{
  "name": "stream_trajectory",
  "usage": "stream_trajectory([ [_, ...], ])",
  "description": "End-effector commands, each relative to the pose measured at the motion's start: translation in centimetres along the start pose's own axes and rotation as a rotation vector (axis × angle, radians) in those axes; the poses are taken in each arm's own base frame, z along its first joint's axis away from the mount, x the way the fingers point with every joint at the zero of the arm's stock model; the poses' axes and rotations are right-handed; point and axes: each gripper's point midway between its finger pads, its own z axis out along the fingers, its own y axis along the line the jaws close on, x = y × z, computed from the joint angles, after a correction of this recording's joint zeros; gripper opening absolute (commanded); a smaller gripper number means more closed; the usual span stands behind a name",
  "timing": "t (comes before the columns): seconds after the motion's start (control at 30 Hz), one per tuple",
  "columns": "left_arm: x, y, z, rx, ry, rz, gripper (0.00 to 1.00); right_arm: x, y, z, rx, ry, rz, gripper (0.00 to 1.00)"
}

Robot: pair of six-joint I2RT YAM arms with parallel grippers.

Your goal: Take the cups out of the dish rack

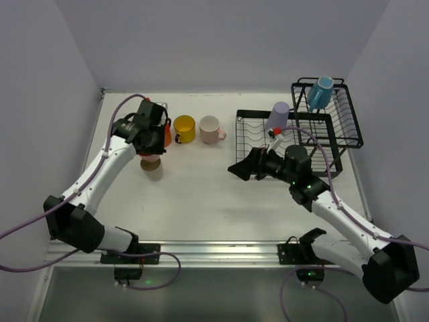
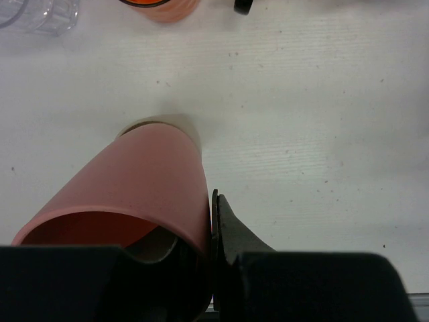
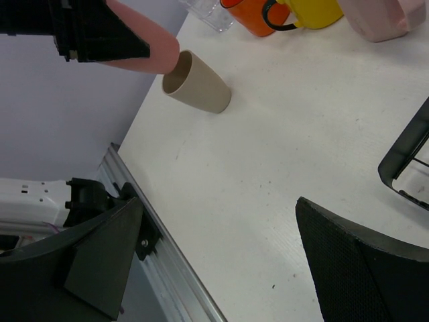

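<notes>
Salmon-pink, smooth-walled tumbler (image 2: 134, 188) was pinched at its rim by the left tool (image 1: 149, 137), one black finger (image 2: 228, 228) pressed against the outer wall and the other reaching inside the mouth. The tumbler hung tilted, its lower end at the mouth of a beige tapered cup (image 3: 201, 86) standing on the white table (image 1: 214, 194); contact between the two could not be determined. Behind this pair stood a row of vessels on the table: a clear ribbed glass (image 3: 204, 10), an orange mug (image 3: 258, 13), a yellow mug (image 1: 184, 129) and a pale pink mug (image 1: 211, 129), all close together and outside the rack. The black wire dish rack (image 1: 251, 137) sat at the far right. A lavender tumbler (image 1: 279, 117) leaned tilted in its flat ribbed section, and a blue mug (image 1: 320, 92) rested in the taller raised basket section. The right tool (image 1: 242, 168) hovered above the table just beside the near left corner of the rack, its fingers spread wide apart with nothing between them.
</notes>
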Motion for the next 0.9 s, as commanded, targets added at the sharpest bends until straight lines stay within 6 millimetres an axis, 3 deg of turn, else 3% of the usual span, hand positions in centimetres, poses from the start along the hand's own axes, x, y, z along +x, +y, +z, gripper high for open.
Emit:
stream_trajectory([
  [0.0, 0.9, 0.4, -0.1, -0.007, 0.051, 0.049, 0.0, -0.3, 0.0, -0.3, 0.008, -0.022, -0.029, 0.99],
  [0.53, 3.4, 0.9, 2.7, -0.041, 0.133, 0.072, 0.0, -0.1, -0.5, -0.1, 0.024, -0.019, -0.028, 0.99],
  [0.63, 3.7, 1.0, 3.2, -0.048, 0.146, 0.074, 0.04, -0.2, -0.5, -0.1, 0.025, -0.022, -0.029, 0.99],
  [0.87, 4.2, 1.0, 4.1, -0.053, 0.16, 0.075, 0.23, -0.3, -0.7, -0.2, 0.036, -0.029, -0.033, 0.99],
])
